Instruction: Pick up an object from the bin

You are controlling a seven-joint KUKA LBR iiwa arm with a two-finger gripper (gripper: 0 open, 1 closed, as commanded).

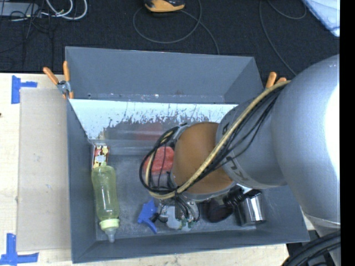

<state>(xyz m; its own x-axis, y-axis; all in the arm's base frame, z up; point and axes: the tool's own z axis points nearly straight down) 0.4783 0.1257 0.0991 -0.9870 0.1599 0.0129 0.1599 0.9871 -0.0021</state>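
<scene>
My gripper (178,214) is low over the bin's front middle, mostly hidden under the arm's orange cover. Just to its left lies a small blue plastic piece (147,215), touching or almost touching it. A pale greenish-white bit shows right beneath the gripper, too hidden to name. To the right lie a black rounded thing (214,211) and a shiny metal cup (250,208) on its side. A red thing (162,159) peeks out behind the cover and cables.
Along the bin's left wall lies a clear yellowish baby bottle (105,195), teat toward the front, with a small printed packet (100,155) at its far end. The arm and its cables cover the bin's right half.
</scene>
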